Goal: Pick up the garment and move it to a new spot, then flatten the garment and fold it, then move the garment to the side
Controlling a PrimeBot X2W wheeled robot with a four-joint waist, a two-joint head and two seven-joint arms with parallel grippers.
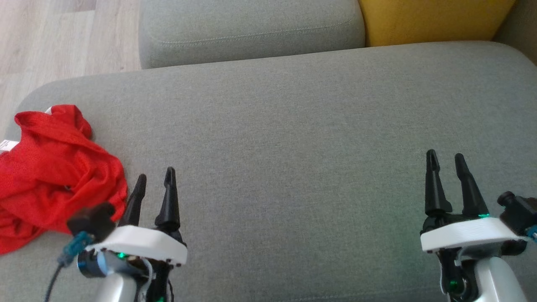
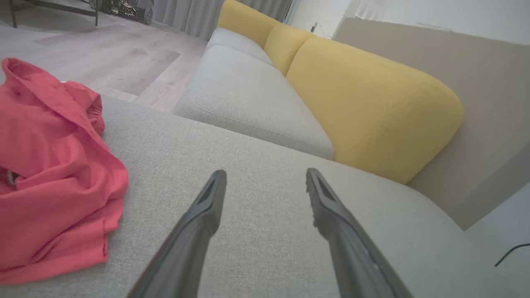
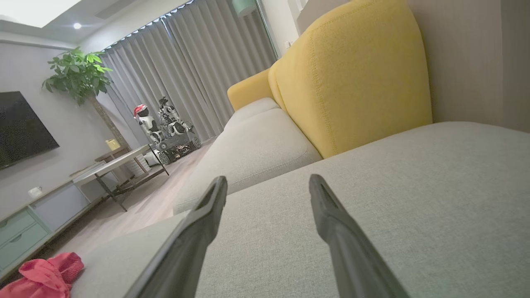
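Lying in a crumpled heap at the left end of the grey sofa seat, the red garment is bunched in loose folds, with a white label showing at its left edge. Wooden floor runs beyond it on the far left. Just right of the garment is the left claw, its two dark fingers spread wide, gripping nothing and pointing away over bare grey fabric. In the left wrist view there is a clear gap between its fingers and the cloth. Further right, the middle of the seat is plain grey, with a second grey cushion beyond it. Well to the right, the right claw is also spread wide and holds nothing, well apart from the garment. A yellow back cushion stands at the far right.
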